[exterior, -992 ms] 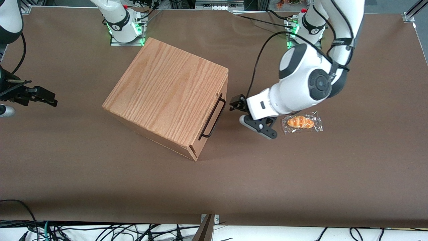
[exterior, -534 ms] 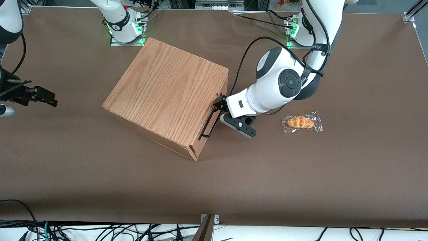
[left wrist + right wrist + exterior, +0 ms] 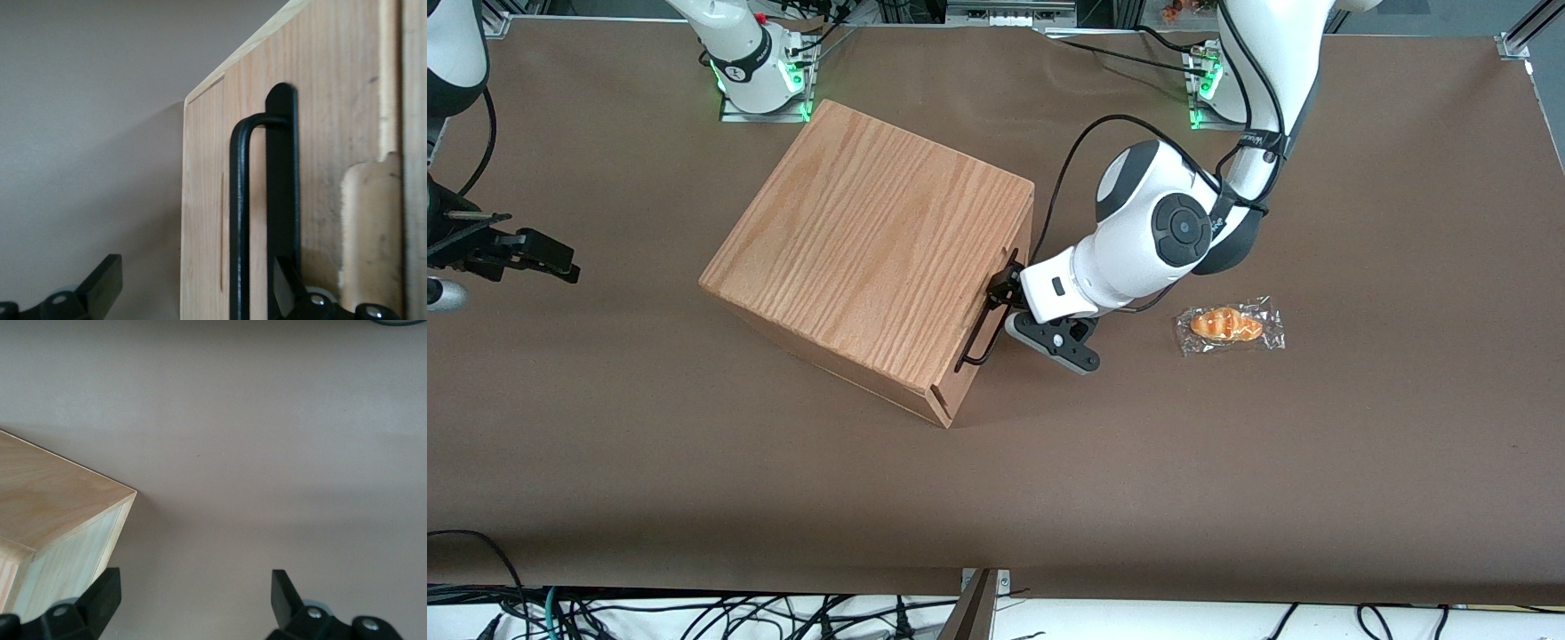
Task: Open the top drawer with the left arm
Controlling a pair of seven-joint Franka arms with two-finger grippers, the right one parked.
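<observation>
The wooden cabinet (image 3: pixel 871 258) is sitting on the brown table (image 3: pixel 1227 462), turned at an angle so its front is facing the working arm's end of the table. The top drawer (image 3: pixel 320 167) is lying shut, its oak-grain front flush with the casing. Its thin black wire handle (image 3: pixel 989 311) is running along the upper edge of that front.

The left arm (image 3: pixel 1165 231) is reaching down from its base and bending toward the cabinet front. Its gripper (image 3: pixel 1005 298) is sitting right at the handle, near one of the handle's ends. In the left wrist view the fingers are standing wide apart: one finger (image 3: pixel 100 287) is hanging over bare table clear of the cabinet, and the other finger (image 3: pixel 287 287) is lying against the drawer front, tucked between the wire bar (image 3: pixel 239 220) and the wood. The bar is thus passing between the two fingers, not yet pinched.

A wrapped pastry (image 3: pixel 1229 324) is lying on the table near the arm's wrist, well apart from the cabinet.
</observation>
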